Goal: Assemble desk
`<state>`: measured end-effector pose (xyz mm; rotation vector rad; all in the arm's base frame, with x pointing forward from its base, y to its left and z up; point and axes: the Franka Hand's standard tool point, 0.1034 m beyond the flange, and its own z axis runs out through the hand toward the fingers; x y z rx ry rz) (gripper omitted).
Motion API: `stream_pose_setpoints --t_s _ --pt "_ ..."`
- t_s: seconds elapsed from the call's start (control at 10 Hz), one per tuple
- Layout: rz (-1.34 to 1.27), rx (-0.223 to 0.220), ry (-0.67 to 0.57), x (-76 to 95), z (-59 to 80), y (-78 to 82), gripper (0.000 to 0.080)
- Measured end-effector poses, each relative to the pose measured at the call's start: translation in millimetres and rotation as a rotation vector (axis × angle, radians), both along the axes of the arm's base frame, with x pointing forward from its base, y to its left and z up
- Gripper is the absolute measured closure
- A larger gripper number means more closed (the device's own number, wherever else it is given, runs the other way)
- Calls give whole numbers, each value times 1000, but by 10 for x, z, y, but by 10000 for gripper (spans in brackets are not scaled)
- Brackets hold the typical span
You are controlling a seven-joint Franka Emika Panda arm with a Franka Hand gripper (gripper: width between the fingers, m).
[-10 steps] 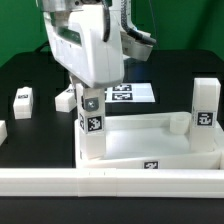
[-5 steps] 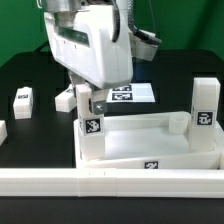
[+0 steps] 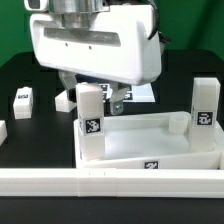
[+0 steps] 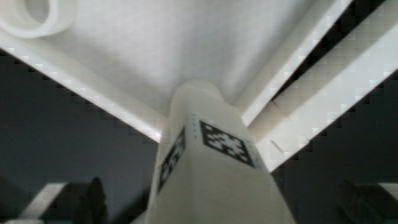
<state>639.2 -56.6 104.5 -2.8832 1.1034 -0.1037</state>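
Observation:
The desk top [image 3: 150,142] is a white rimmed tray lying upside down by the front rail. One tagged leg [image 3: 90,122] stands upright in its corner on the exterior view's left. A second leg [image 3: 205,110] stands at the corner on the right. My gripper [image 3: 94,90] hangs open just above the left leg, its fingers on either side of the leg's top and clear of it. In the wrist view the leg [image 4: 214,150] runs up between my open gripper [image 4: 214,208], with dark gaps on both sides. The desk top [image 4: 160,60] and a round socket [image 4: 25,14] lie beyond.
Two loose legs [image 3: 22,100] [image 3: 66,99] lie on the black table on the exterior view's left, and a third white piece [image 3: 2,131] shows at the edge. The marker board [image 3: 146,93] lies behind the gripper. A long white rail [image 3: 110,184] runs along the front.
The gripper has opened and let go of the left leg. The leg stays upright in its corner.

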Motion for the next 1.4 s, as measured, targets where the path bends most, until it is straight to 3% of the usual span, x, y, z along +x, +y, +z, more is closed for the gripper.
stream_pose_setpoints --t_s 0.4,1.1,1.2,1.3,1.4 --pt "352 -50 1 -4 -6 -4 151" --pt "790 -83 -5 -7 -12 -11 181" --pt "786 -82 -4 -8 -13 -10 363" --pt "786 -82 -4 -8 -13 -13 363" --pt "786 -82 -4 -8 -13 -13 513"
